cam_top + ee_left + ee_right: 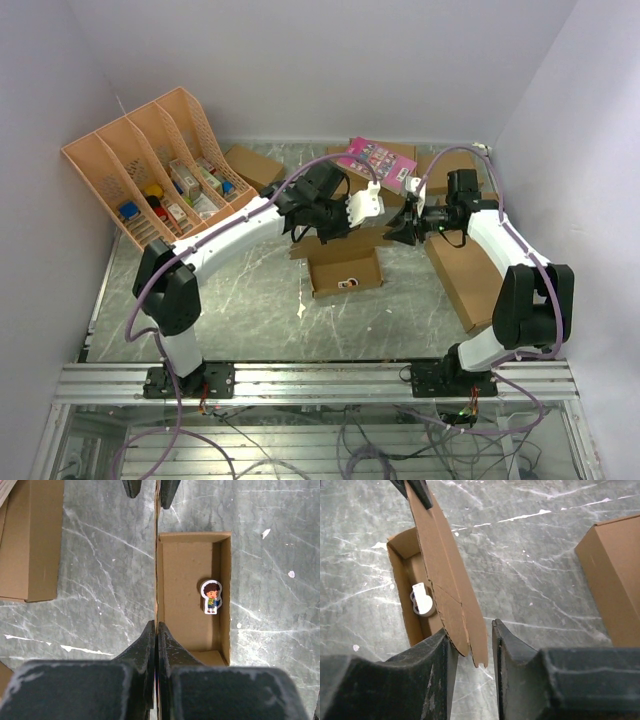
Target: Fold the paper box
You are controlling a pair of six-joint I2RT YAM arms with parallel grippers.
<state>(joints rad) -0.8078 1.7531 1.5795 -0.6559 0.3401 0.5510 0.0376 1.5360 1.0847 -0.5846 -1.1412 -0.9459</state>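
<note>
The paper box (345, 272) lies in the middle of the table as an open brown tray with its long lid flap (445, 575) standing upright. Inside the tray (192, 595) lies a small cartoon-boy sticker (211, 596). My left gripper (157, 625) is shut on one end of the flap's upper edge, which runs edge-on away from it. My right gripper (470, 635) straddles the flap's other, notched end. Its left finger touches the cardboard and a gap remains at its right finger. From above, the left gripper (300, 238) and the right gripper (405, 232) face each other over the box.
An orange file rack (150, 170) with small items stands at the back left. A brown box (250, 165) lies beside it, and another bearing a pink card (375, 158) at the back. A large flat brown box (470, 270) lies under the right arm.
</note>
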